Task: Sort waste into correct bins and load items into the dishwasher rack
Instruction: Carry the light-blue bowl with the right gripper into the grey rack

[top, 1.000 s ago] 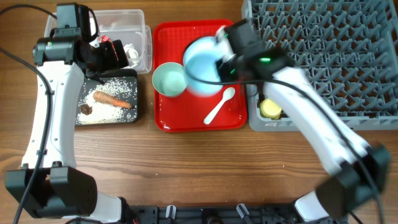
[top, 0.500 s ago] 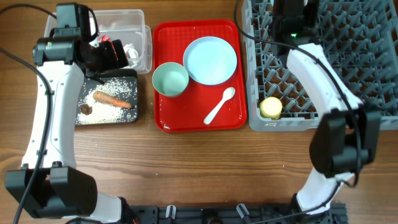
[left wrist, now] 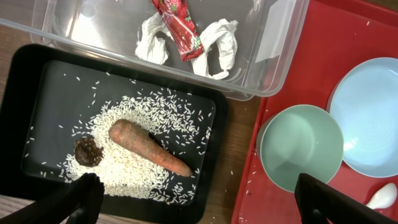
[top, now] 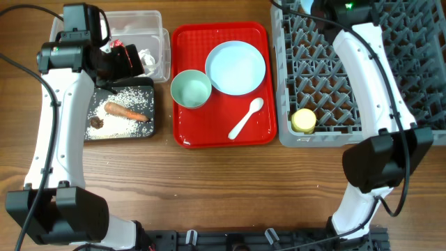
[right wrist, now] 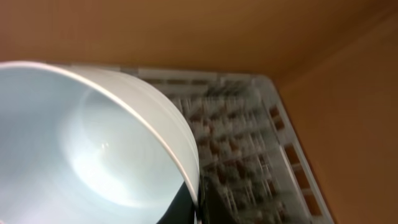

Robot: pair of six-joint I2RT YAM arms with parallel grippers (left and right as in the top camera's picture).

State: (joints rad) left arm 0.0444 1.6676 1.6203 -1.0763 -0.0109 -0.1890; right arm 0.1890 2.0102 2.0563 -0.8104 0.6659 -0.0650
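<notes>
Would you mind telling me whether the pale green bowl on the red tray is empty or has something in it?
Empty: the left wrist view shows the pale green bowl upright with a bare inside.

The red serving tray (top: 202, 129) bears a light blue plate (top: 236, 67), pale green bowl (top: 191, 89) and white spoon (top: 245, 118). The grey rack (top: 418, 70) has a peg grid and a yellow cup (top: 303, 120). White rice (left wrist: 134, 171) speckles the black tray (left wrist: 43, 81), with an orange stick (left wrist: 149, 147) and brown lump (left wrist: 87, 151). A light blue bowl (right wrist: 81, 143) fills the lower left of the right wrist view.
</notes>
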